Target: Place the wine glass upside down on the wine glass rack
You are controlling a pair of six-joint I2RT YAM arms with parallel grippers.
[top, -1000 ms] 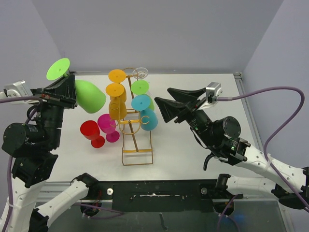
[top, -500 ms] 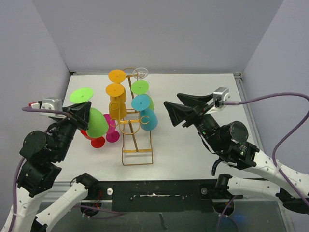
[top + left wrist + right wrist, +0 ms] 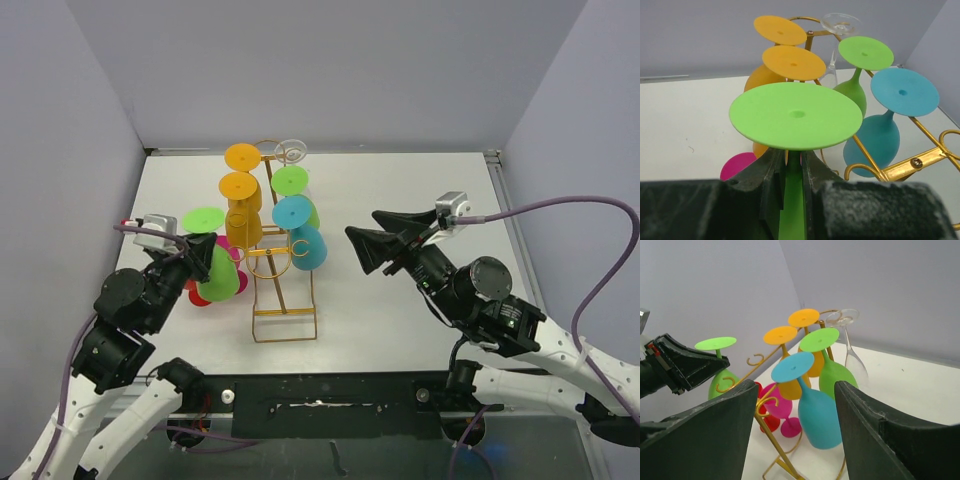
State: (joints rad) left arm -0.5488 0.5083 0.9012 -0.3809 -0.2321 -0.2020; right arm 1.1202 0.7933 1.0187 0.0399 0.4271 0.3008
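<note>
The wine glass rack (image 3: 285, 313) stands mid-table (image 3: 400, 190), running from the lower middle of the top view toward the upper middle. Five hung glasses (image 3: 238, 187) sit on it feet up, two on its left side and three on its right. Just left of the rack, the wine glass (image 3: 218, 278) is held foot up between the fingers of the left pincer (image 3: 203, 262), partly covering two standing glasses (image 3: 238, 283) on the table. The right pincer (image 3: 362, 243) lies right of the rack, apart from it.

Lime glass (image 3: 796, 115) stem held between fingers (image 3: 767, 172)
</note>
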